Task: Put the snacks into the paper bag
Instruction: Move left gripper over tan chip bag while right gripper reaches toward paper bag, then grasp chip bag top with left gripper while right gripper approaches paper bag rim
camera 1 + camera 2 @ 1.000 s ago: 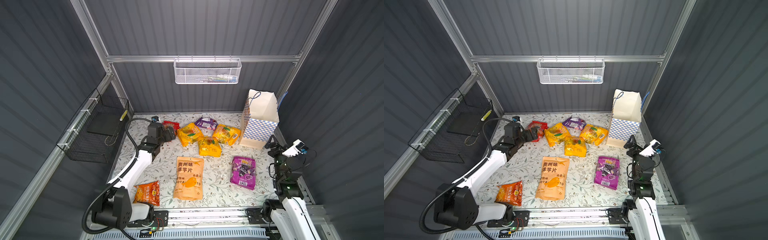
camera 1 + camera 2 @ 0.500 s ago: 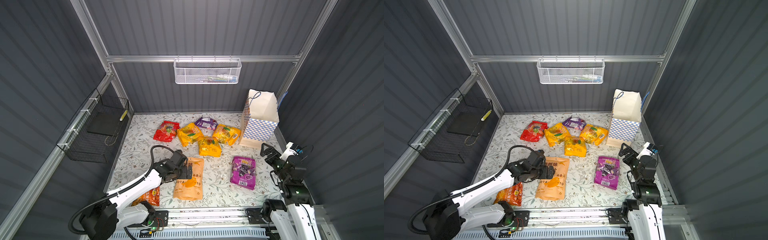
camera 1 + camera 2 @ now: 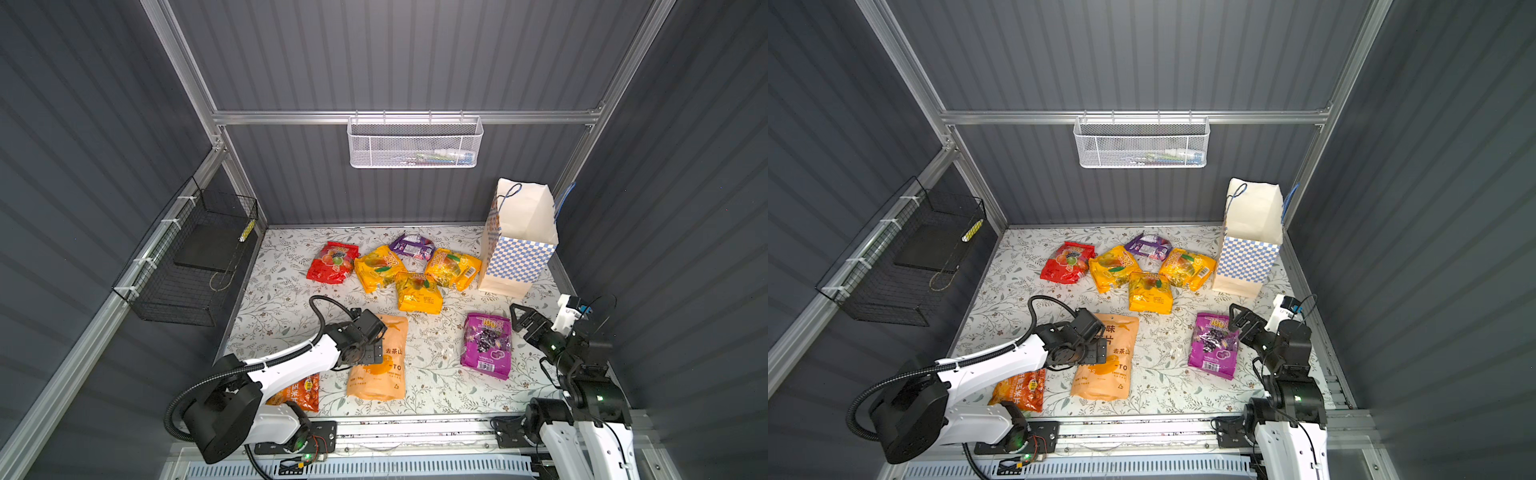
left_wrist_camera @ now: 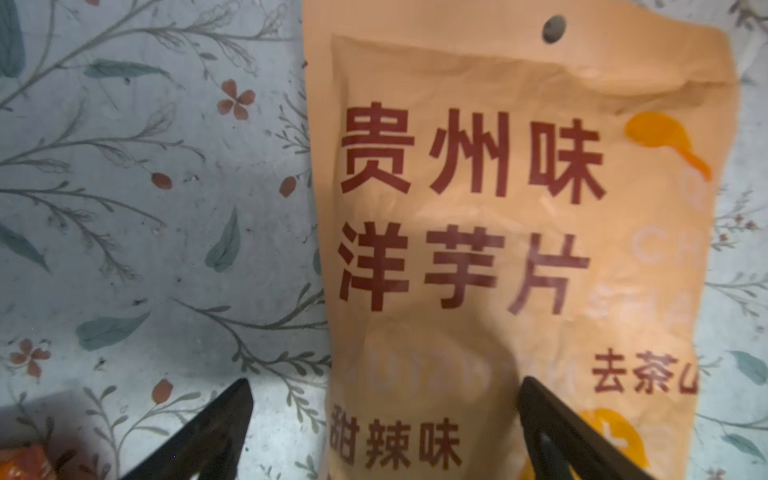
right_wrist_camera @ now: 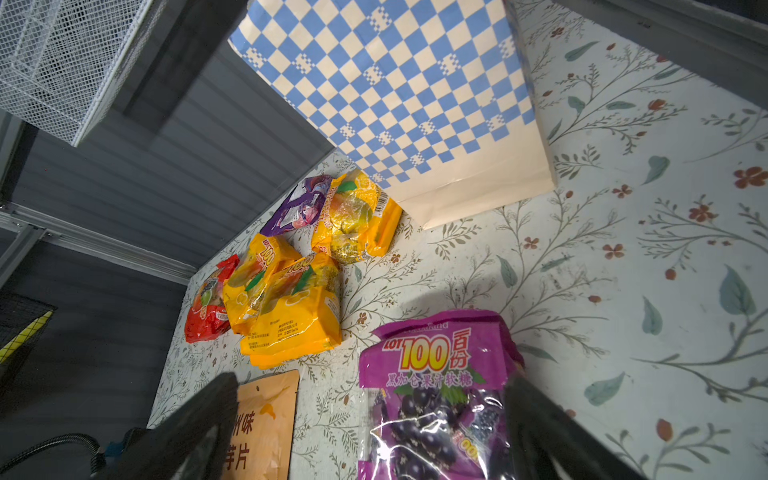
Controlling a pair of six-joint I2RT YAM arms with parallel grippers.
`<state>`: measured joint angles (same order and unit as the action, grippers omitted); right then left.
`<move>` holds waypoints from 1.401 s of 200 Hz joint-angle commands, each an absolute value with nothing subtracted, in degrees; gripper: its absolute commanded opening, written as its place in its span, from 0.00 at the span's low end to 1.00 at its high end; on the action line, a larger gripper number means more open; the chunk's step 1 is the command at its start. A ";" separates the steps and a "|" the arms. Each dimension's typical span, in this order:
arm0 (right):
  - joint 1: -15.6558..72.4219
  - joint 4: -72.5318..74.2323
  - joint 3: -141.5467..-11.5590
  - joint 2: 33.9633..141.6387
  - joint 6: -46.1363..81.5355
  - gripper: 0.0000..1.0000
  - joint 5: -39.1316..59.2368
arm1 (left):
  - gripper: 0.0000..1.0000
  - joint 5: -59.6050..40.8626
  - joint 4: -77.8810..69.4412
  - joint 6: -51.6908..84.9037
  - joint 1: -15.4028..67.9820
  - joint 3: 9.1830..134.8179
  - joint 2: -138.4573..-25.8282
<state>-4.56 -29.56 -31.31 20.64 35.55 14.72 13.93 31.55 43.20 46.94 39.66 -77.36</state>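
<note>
On tabletop [image 3: 282, 299]: eight snacks [image 3: 417, 293], one paper bag [image 3: 515, 266].

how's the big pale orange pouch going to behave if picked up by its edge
Probably floppy: the pale-orange pouch is creased and lies flat, so it would likely droop from an edge grip. Its print says potato chips, so likely light for its size. Its smooth film might slip.
</note>
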 commanded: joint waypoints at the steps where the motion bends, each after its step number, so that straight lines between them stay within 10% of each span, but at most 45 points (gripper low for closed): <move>1: -4.31 -30.05 -31.29 20.31 35.41 0.99 16.63 | 1.00 14.42 31.39 44.99 47.20 38.42 -79.95; 172: -4.09 -26.21 -29.70 22.15 38.06 0.99 22.69 | 1.00 21.77 39.39 47.77 47.19 40.28 -72.45; 280: -2.64 -27.66 -30.71 21.00 37.71 0.99 24.19 | 1.00 7.10 27.67 42.01 41.45 38.82 -80.23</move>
